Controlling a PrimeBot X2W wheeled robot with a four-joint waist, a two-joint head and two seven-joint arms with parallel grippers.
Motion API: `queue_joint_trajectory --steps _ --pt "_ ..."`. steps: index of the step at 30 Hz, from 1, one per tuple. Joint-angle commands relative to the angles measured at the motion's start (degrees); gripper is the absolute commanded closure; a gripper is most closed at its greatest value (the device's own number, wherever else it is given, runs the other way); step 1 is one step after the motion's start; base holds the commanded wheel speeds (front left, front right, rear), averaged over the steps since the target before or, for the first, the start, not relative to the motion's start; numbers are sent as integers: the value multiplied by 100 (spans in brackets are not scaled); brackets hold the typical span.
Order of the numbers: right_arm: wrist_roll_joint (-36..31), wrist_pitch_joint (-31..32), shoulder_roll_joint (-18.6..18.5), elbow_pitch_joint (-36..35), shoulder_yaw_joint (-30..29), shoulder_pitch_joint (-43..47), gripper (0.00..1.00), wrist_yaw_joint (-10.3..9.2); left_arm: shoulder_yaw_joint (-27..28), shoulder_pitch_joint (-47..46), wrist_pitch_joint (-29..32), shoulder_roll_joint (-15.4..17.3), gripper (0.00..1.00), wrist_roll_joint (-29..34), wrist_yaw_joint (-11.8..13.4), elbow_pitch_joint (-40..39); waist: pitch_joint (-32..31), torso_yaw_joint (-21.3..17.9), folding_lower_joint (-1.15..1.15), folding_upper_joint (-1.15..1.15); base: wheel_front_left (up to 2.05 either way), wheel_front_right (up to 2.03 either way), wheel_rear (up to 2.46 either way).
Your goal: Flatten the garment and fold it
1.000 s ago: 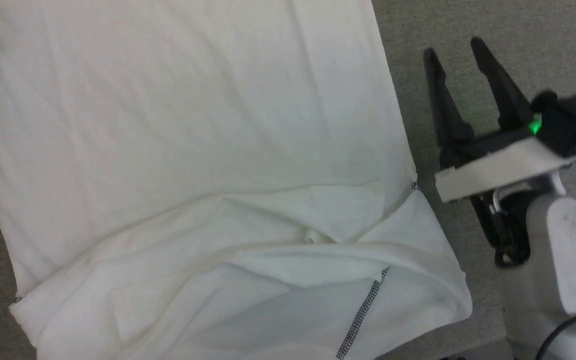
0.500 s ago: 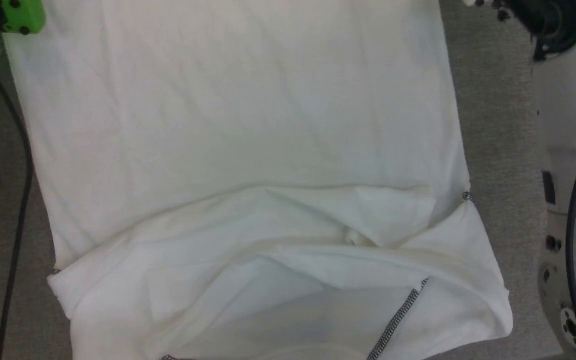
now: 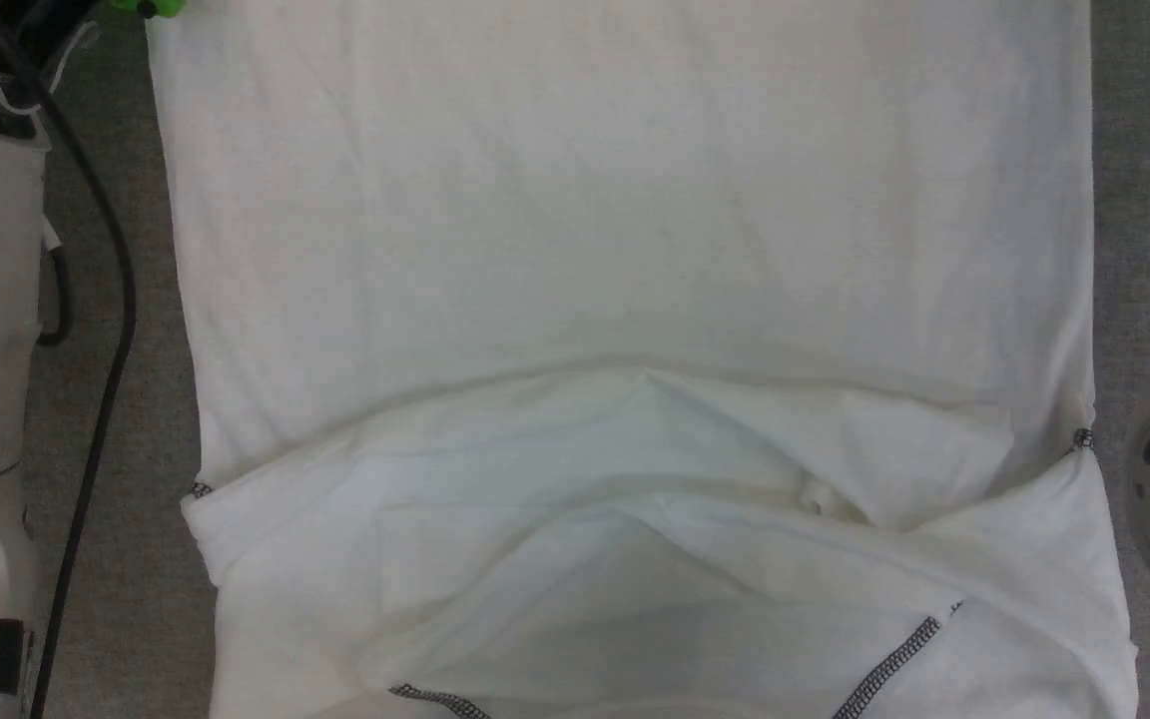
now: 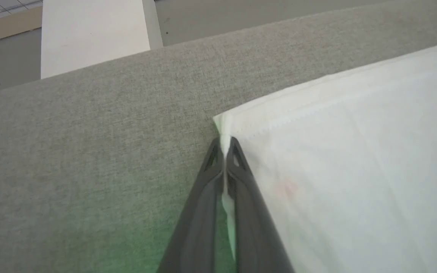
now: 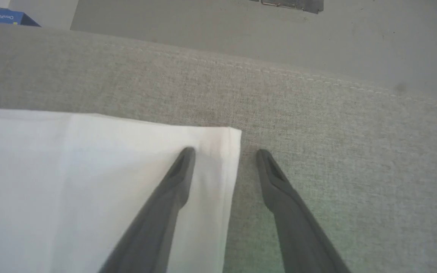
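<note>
**Left pincer grips garment corner; right pincer open**

The left pincer's two dark fingers are pressed together on the garment's far left corner. A sliver of white cloth is pinched between them, short of the far edge of the grey upholstered surface. The garment lies spread across the middle of that surface. It is smooth in its far part and rumpled nearer the robot, where zigzag stitching shows. At the garment's far right corner, the right pincer's fingers stand apart, straddling its side edge.
</note>
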Motion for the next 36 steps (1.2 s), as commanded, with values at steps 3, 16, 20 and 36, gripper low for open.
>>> queue_joint_trajectory --steps 3,16,20,36 --pt "-361 306 18 67 54 109 100 -8 -40 -25 -219 72 100 103 -36 165 48 49 0 0 0 0 0" --pt "-975 -1719 0 -530 -116 -158 100 -8 -27 -655 -2828 353 100 1111 242 541 13 -141 0 0 0 0 0" --pt "-927 -2233 1 -418 -71 -199 100 -8 -31 -744 -3422 299 100 1218 344 768 -106 -165 0 0 0 0 0" --pt "1077 -3324 -836 -1456 1964 1838 100 -8 -201 1782 -4544 565 100 920 159 -203 -1931 5 0 0 0 0 0"
